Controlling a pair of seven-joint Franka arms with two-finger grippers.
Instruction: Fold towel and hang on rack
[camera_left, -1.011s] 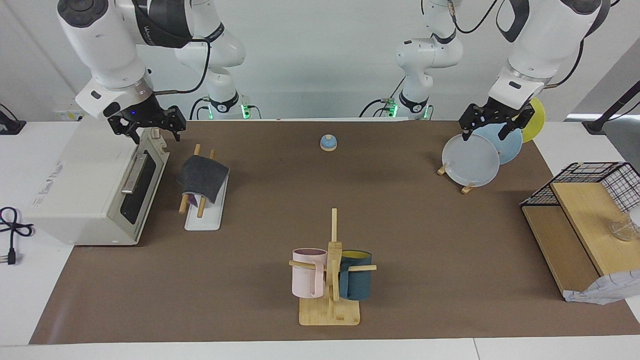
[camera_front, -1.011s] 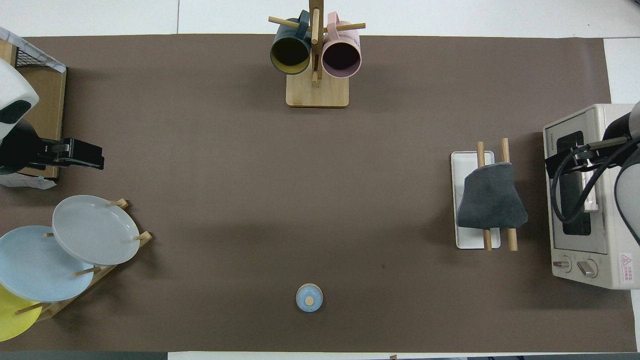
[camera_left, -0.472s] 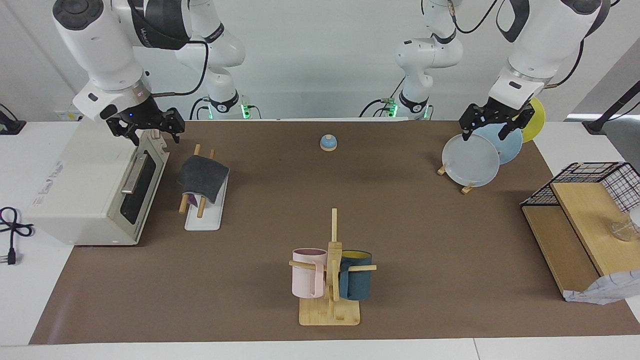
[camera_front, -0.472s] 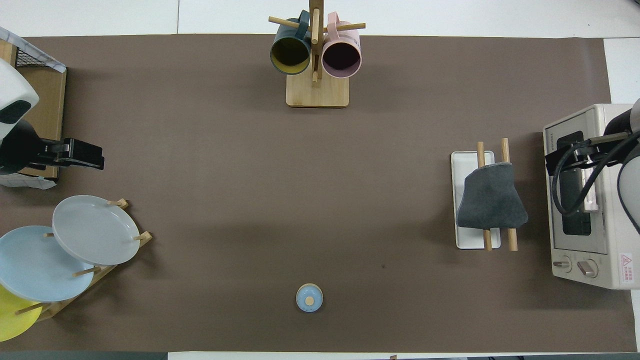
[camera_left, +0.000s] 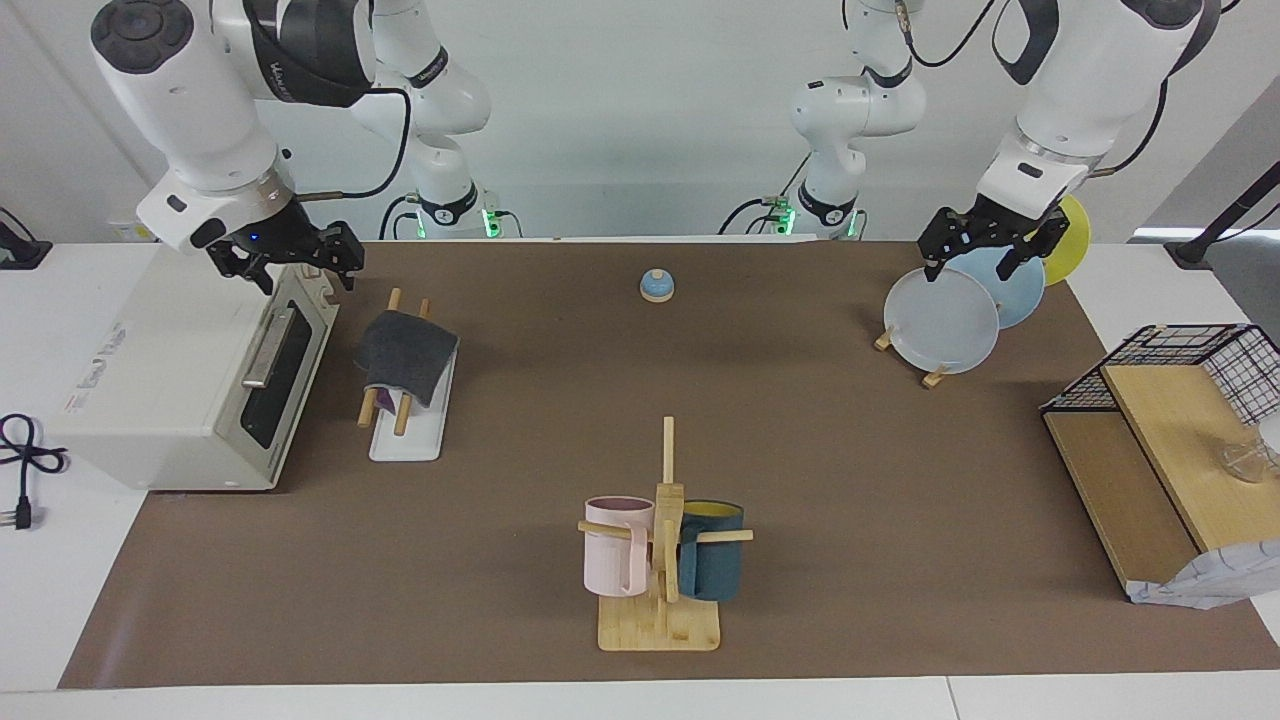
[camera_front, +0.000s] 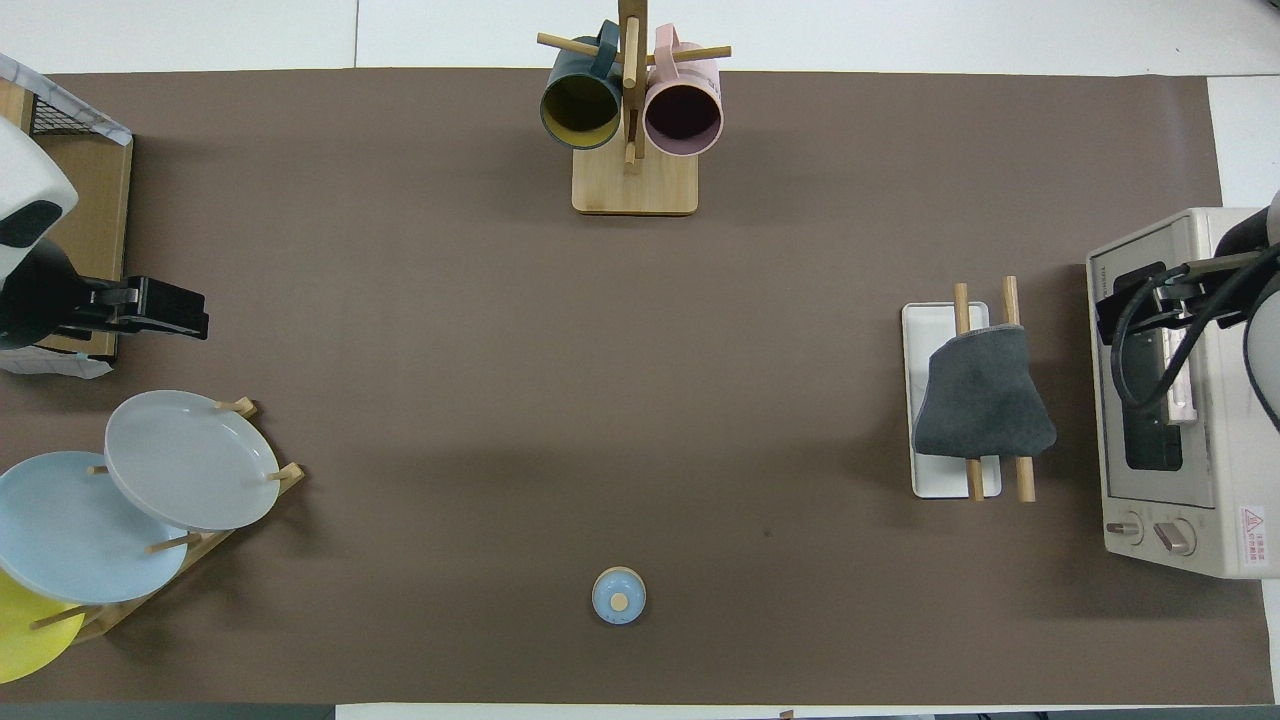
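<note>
1. The right arm has barely moved: over the last second its right gripper (camera_left: 296, 262) has shifted only slightly, and it now hangs over the toaster oven's top edge at the right arm's end of the desk. Its fingers stand released and hold nothing.

2. The left gripper (camera_left: 982, 248) has not moved in that time. It waits, released and empty, beside the plate stand (camera_left: 935, 378) near the desk's corner at the left arm's end.

3. The rack (camera_left: 407, 437) stands just beside the oven's front, its white base flat on the brown mat and its two wooden rods pointing along the desk's depth.

4. The towel (camera_left: 406, 355) is draped across both rods, dark grey face up, with a sliver of purple showing under its lower hem. It has lain the same way throughout the last second, and no gripper touches it.

5. My reading: with the cloth doubled over and hanging on the rods, and the working arm clear, the task looks finished or nearly so. The overhead view shows the drape skewed, wider at the end nearer the robots, so the fold is loose rather than neat.
</note>
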